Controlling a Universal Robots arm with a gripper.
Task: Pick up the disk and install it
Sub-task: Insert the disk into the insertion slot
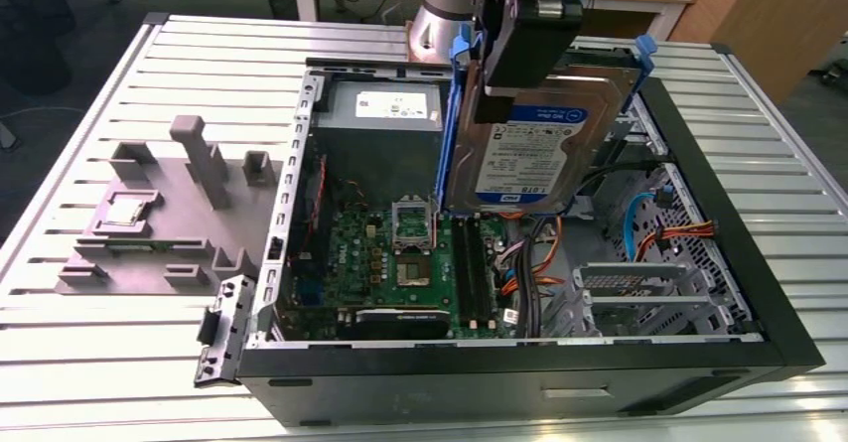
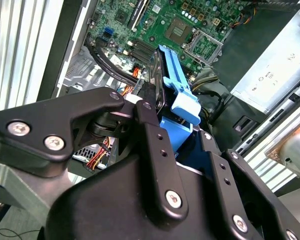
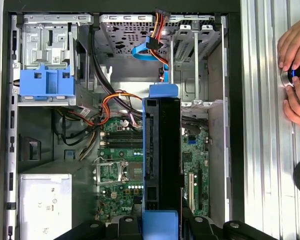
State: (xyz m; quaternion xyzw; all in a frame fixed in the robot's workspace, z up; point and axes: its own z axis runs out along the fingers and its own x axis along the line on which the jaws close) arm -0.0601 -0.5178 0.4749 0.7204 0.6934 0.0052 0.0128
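The jaws of the gripper (image 3: 160,221) were clenched on the disk (image 1: 530,154), one finger on each broad face at its upper end, where a blue carrier rail crosses it. The disk hung on edge, slightly tilted, over the open computer case (image 1: 530,368). It was above the case's motherboard (image 1: 397,263) and touched nothing inside.

We judged the disk stiff and fairly heavy for its bulk. Its bare metal faces looked smooth enough to slip, and a knock against the case's steel would do it no good. A grip close to the rail seemed sound to us, though the plastic rails may give a little under pressure.

The disk's broad face carried a white-and-blue label. The grey power supply (image 1: 384,109) in a corner of the case bore a white sticker. We left the print on both unread.

A blue bracket (image 3: 45,82) sat in a drive bay at one end of the case. Outside the case, a person's hands (image 3: 295,65) rested on the slatted table (image 1: 106,363), and a grey fixture plate (image 1: 159,223) lay beside the case.
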